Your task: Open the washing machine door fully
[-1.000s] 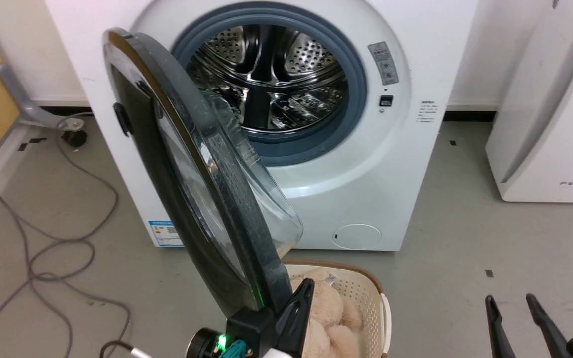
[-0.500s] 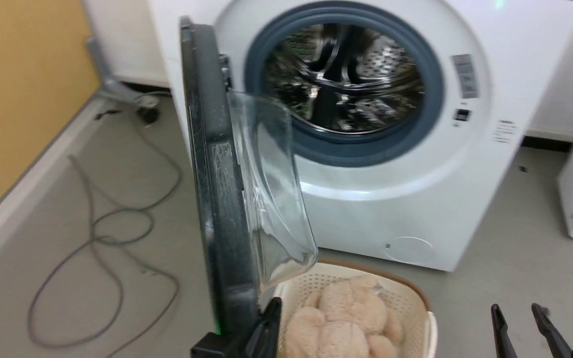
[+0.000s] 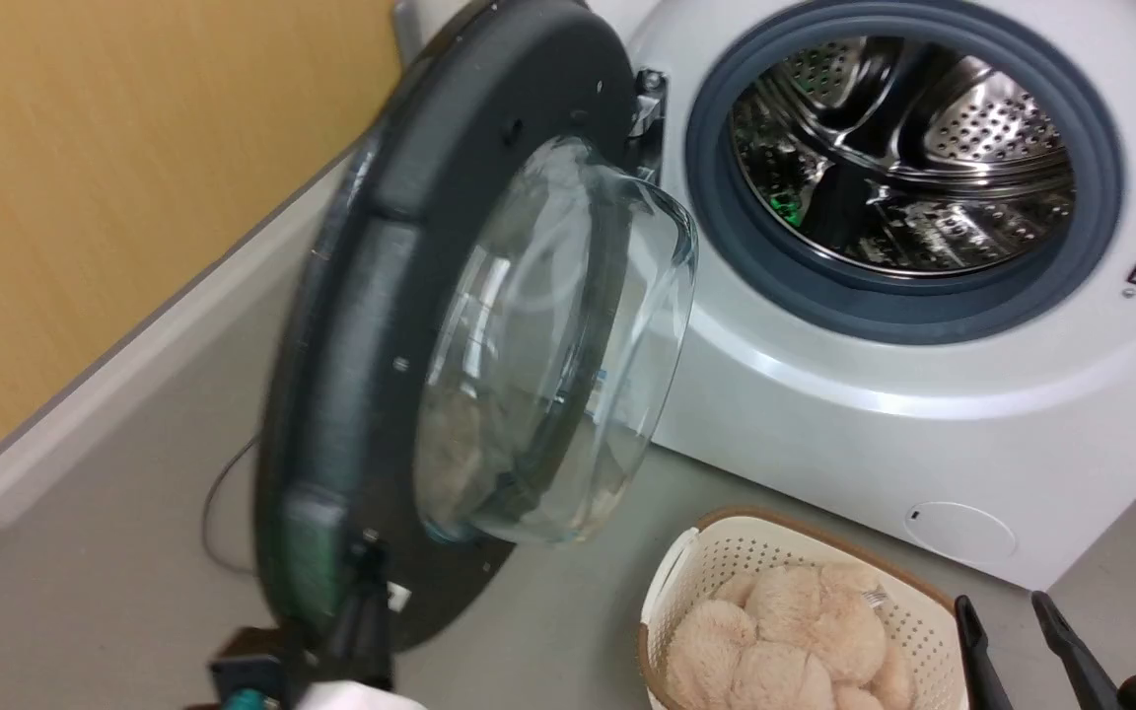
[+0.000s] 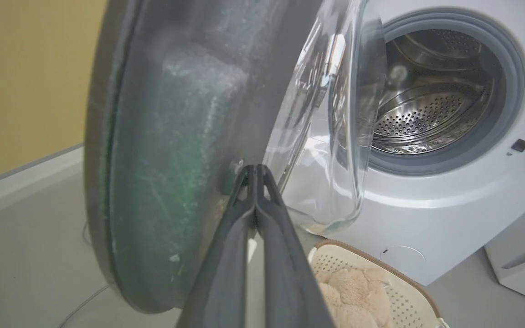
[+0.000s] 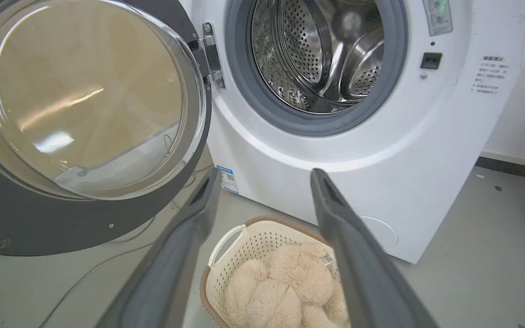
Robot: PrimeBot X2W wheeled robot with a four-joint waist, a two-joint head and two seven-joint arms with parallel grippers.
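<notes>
One washing machine door: swung wide, left of the washing machine, hinged at its opening. We judge it heavy, rigid and glossy, its glass bowl fragile, so we would push on the dark surround. We count two grippers. The left gripper is closed on nothing, tips against the door. The right gripper is spread wide and empty, before the machine. One basket sits in front.

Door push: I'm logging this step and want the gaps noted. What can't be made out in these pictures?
- Door outer face: turned away from the head view.
- Left gripper contact: in the left wrist view the shut jaws cover the spot where they meet the door.
- Label text: too small in the right wrist view.
- Washer top: cut off by the head view's top edge.
</notes>
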